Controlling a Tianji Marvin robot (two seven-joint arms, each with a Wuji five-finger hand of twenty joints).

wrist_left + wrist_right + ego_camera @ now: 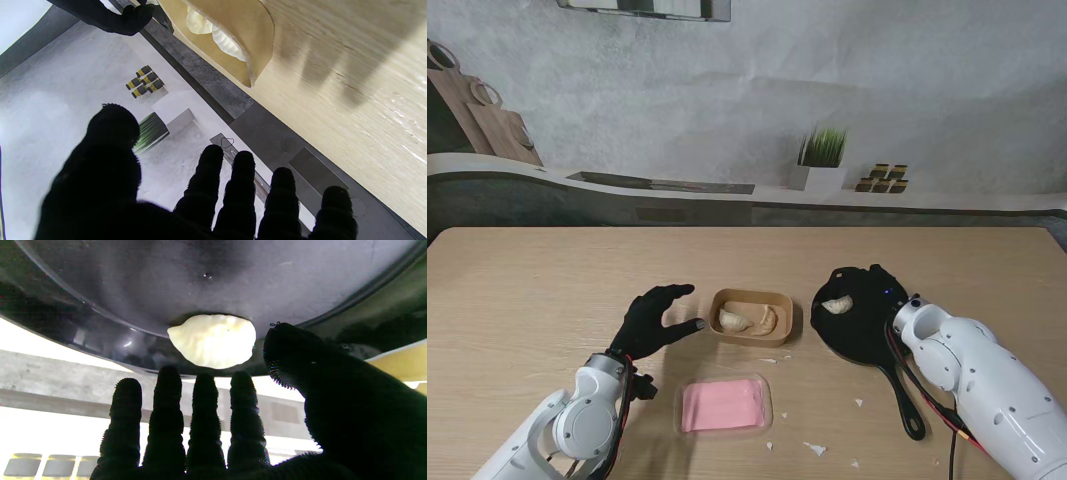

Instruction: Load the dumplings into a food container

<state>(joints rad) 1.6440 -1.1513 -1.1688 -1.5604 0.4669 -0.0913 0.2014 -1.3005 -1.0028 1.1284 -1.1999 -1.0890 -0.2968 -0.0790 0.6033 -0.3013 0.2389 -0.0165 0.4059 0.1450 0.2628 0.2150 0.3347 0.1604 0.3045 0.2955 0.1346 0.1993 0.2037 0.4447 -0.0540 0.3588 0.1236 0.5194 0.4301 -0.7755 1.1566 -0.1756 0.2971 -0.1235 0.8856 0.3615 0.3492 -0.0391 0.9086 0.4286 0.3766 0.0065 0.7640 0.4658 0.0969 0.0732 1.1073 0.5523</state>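
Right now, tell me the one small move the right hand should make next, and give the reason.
Probably close the right hand on the dumpling in the pan. The wrist view shows the fingers spread and empty, the thumb beside the dumpling and nothing gripped. The container already holds two dumplings; this looks like the only one in the pan. The left hand waits open beside the container.

- pink rectangular lid (723,404) on wooden table (527,300)
- white scraps (815,449) scattered nearby
- potted green plant (819,160) beside stacked yellow-black blocks (883,178)

No text — none readable.
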